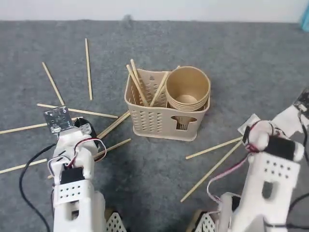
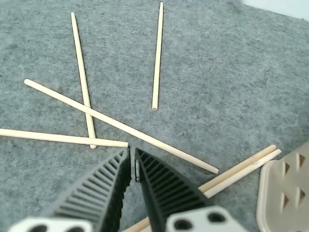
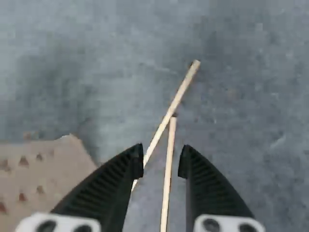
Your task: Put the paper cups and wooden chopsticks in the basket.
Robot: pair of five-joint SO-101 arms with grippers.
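Observation:
The beige slotted basket (image 1: 161,118) stands mid-table and holds stacked paper cups (image 1: 188,87) and several wooden chopsticks (image 1: 140,87). More chopsticks lie loose on the grey carpet at the left (image 1: 77,111) and at the right (image 1: 212,169). My left gripper (image 2: 131,153) is shut with nothing in it, its tips just short of a long chopstick (image 2: 120,126) lying across. My right gripper (image 3: 161,157) is open and hovers over two chopsticks. One chopstick (image 3: 168,164) lies on the carpet between its fingers, and the other chopstick (image 3: 176,99) runs outward beyond them.
A pair of chopsticks (image 2: 241,169) lies side by side near the basket's corner (image 2: 285,193). The basket wall (image 3: 34,169) is close beside the right gripper. The left arm (image 1: 72,154) and the right arm (image 1: 265,164) stand at the near edge.

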